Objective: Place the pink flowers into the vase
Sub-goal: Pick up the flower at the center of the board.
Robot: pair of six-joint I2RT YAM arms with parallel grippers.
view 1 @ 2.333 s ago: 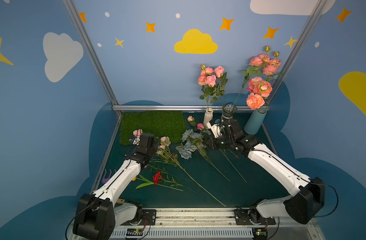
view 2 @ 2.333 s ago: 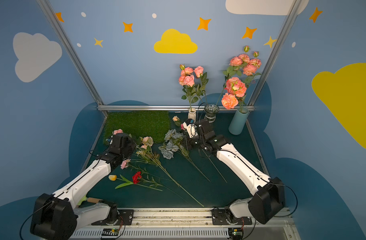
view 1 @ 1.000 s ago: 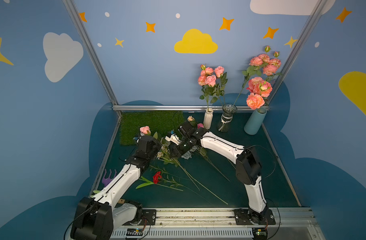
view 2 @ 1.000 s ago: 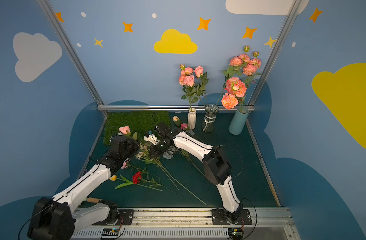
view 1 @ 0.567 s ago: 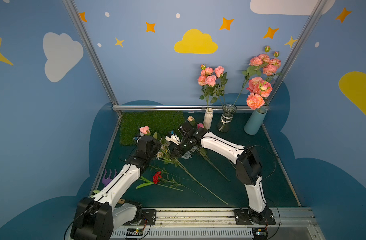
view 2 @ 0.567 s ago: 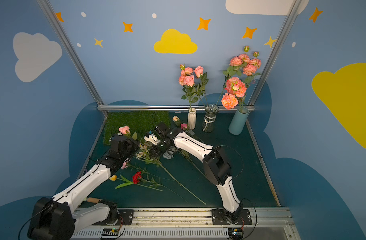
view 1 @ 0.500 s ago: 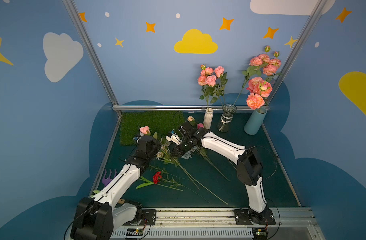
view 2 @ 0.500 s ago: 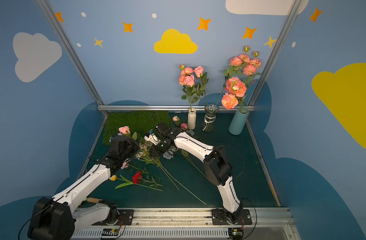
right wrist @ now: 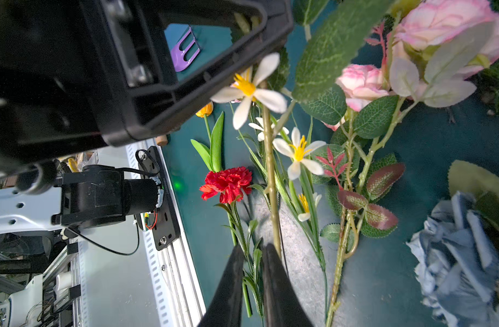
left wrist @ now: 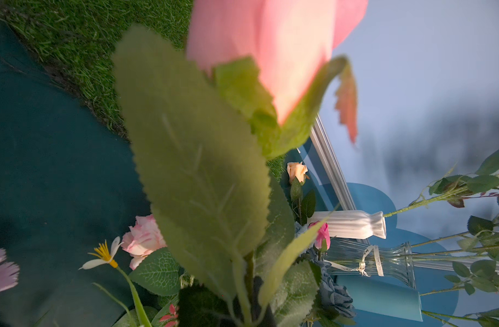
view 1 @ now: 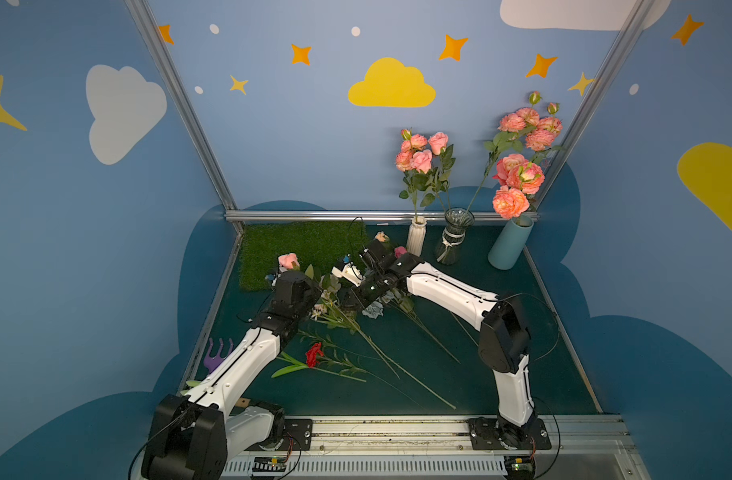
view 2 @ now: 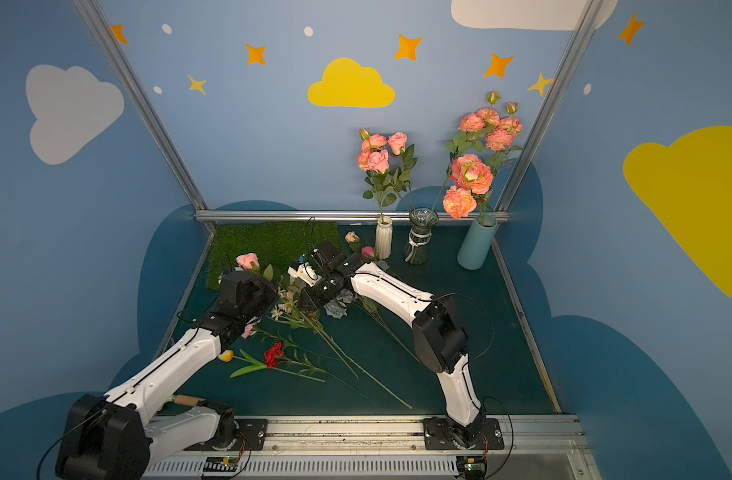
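white arm shells, black joints, looping black cables

Mat back L of tabletop. Back R, L-to-R: slim vase, glass vase, tall vase, w/ flowers in each. Stems lie mid-tabletop, carnation in front. Rake far L. Rose above mat's front edge.

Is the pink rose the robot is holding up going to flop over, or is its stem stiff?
Probably stiff enough: the pink rose sticks up from the shut left gripper without drooping. Its thin stem looks straight, so likely wired. It seems light, with cloth-like petals and leaf, so a gentle grip should do.
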